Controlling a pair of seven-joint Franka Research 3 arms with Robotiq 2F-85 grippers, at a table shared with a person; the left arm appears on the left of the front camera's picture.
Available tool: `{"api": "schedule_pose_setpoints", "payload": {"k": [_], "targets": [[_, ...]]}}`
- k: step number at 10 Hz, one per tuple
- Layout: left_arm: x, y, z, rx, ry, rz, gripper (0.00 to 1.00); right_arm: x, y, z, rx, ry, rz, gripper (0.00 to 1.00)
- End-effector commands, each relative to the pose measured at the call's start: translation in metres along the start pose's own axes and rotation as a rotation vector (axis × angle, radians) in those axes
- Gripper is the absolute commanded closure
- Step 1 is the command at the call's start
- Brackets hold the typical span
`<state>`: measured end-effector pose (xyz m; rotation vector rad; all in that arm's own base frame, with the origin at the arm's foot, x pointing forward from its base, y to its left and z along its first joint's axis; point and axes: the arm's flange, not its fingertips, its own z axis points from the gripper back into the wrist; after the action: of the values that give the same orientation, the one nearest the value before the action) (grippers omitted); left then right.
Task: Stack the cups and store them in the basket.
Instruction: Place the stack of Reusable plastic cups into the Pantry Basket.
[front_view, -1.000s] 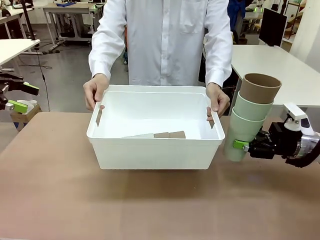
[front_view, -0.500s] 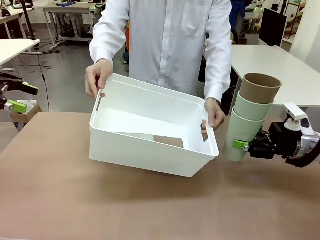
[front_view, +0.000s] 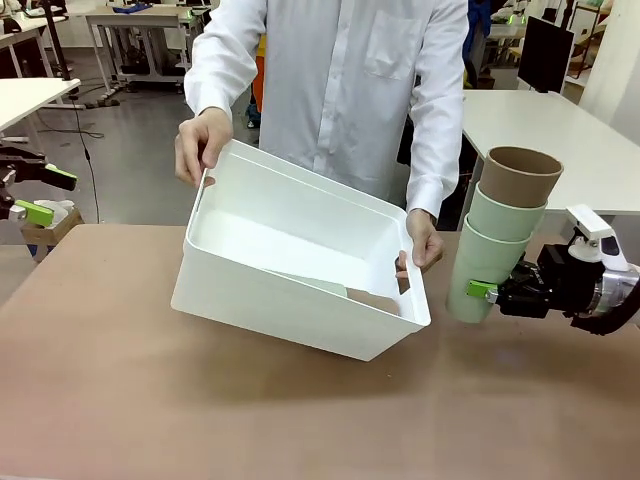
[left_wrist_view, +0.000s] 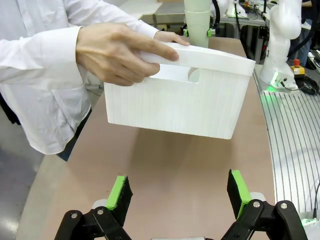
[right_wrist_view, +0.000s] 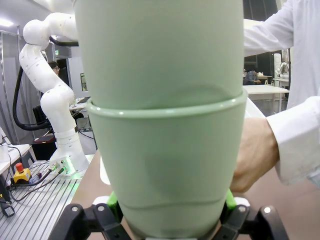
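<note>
A person holds the white basket (front_view: 290, 300) by both short ends, tilted, its left end raised and its right end low near the table. Tan and pale green cups (front_view: 362, 296) lie inside against the low end. My right gripper (front_view: 482, 291) is shut on the lowest cup of an upright stack (front_view: 500, 235), two mint green cups with a tan one on top, just right of the basket. In the right wrist view the stack (right_wrist_view: 165, 125) stands between the fingers of my right gripper (right_wrist_view: 170, 212). My left gripper (left_wrist_view: 177, 192) is open, well short of the basket (left_wrist_view: 190, 105).
The person's hands (front_view: 203, 140) grip the basket rim; one hand (left_wrist_view: 125, 52) is close in the left wrist view. My left gripper (front_view: 45, 195) hangs off the table's far left edge. Bare brown table (front_view: 300, 420) lies in front of the basket.
The person has lifted the basket's left end, tipping it down to the right, and the cups inside have slid toward the low end. My right gripper and its stack have not moved.
</note>
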<state>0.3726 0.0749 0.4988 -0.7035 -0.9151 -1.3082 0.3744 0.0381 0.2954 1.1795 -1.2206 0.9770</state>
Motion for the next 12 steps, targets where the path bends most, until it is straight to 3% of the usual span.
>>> {"api": "schedule_pose_setpoints", "payload": {"k": [1, 2, 3, 7, 9, 12], "targets": [[0.002, 0.001, 0.003, -0.003, 0.010, 0.011, 0.00, 0.006, 0.000, -0.001, -0.003, -0.005, 0.014, 0.15], [0.002, 0.001, 0.003, -0.003, 0.010, 0.011, 0.00, 0.000, 0.000, 0.000, 0.000, 0.000, 0.000, 0.15], [0.002, 0.001, 0.003, -0.003, 0.010, 0.011, 0.00, 0.019, 0.013, -0.001, -0.022, -0.001, -0.001, 0.15], [0.002, 0.001, 0.003, -0.003, 0.010, 0.011, 0.00, 0.121, 0.067, -0.012, -0.141, 0.157, 0.014, 0.15], [0.002, 0.001, 0.003, -0.003, 0.010, 0.011, 0.00, 0.160, 0.081, -0.038, -0.214, 0.242, 0.020, 0.15], [0.002, 0.001, 0.003, -0.003, 0.010, 0.011, 0.00, 0.188, 0.064, -0.101, -0.323, 0.461, 0.027, 0.15]]}}
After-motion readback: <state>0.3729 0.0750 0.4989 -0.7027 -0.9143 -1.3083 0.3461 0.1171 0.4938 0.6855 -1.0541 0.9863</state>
